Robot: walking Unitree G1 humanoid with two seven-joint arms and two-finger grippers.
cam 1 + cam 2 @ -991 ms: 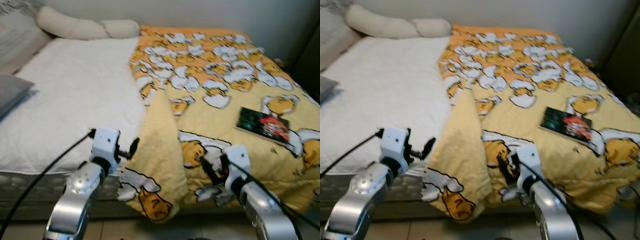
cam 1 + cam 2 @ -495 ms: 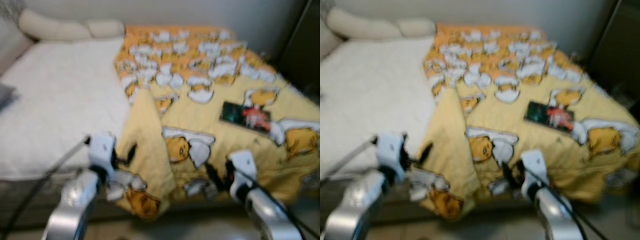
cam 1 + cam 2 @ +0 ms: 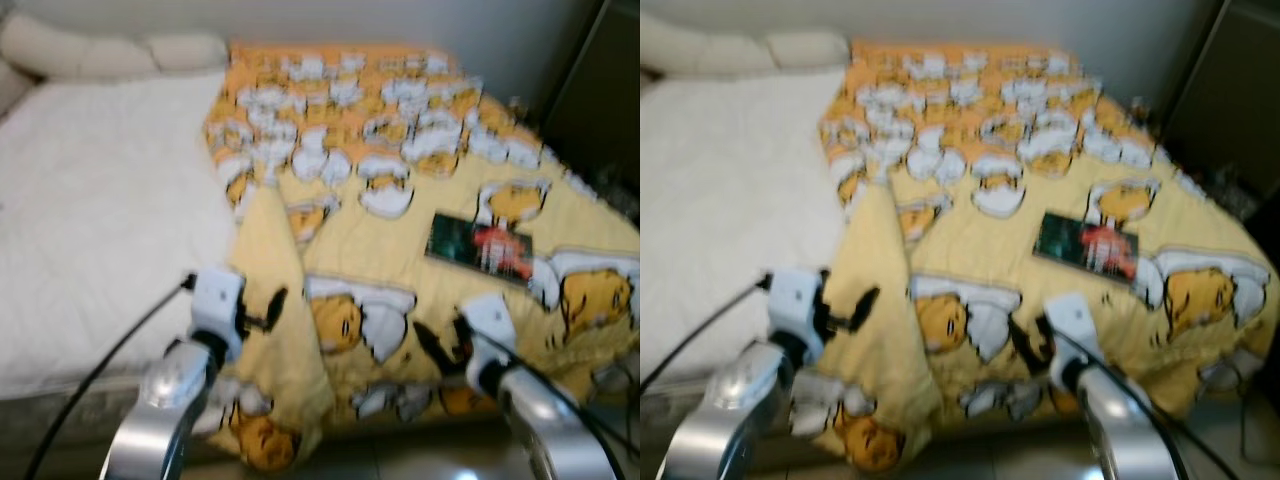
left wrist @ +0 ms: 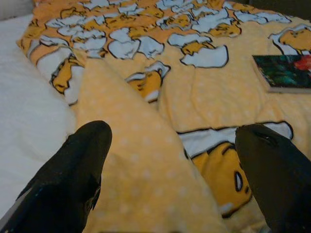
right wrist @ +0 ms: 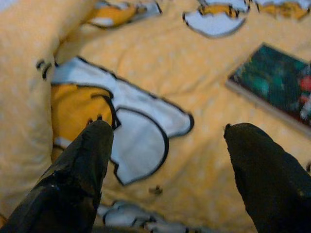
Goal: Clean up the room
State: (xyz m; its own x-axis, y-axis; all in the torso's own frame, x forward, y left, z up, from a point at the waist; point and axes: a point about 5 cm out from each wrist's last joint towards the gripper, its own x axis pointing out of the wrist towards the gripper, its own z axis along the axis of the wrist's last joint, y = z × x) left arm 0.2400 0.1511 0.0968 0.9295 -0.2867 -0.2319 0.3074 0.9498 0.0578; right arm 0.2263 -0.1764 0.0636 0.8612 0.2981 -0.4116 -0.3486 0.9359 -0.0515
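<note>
Both hands [image 4: 170,160] [image 5: 165,165] spread empty above yellow blanket [image 3: 400,230], book [image 3: 480,247] beyond.

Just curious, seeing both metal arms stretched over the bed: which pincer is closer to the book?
The right pincer. It hangs over the yellow blanket just short of the book; the left pincer is over the folded-back edge.
</note>
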